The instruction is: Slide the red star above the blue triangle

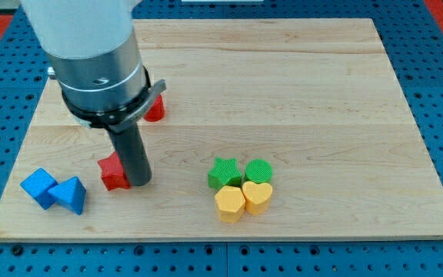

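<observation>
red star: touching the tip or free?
Touching, it seems. My tip sits against the right side of the red star, no gap visible; the star lies up and right of the blue triangle.

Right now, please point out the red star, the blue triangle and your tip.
red star [112, 172], camera view, on its visible left part.
blue triangle [70, 195], camera view, on its top face.
my tip [137, 181], camera view, on the rod's lower end, touching the star's right side.
</observation>
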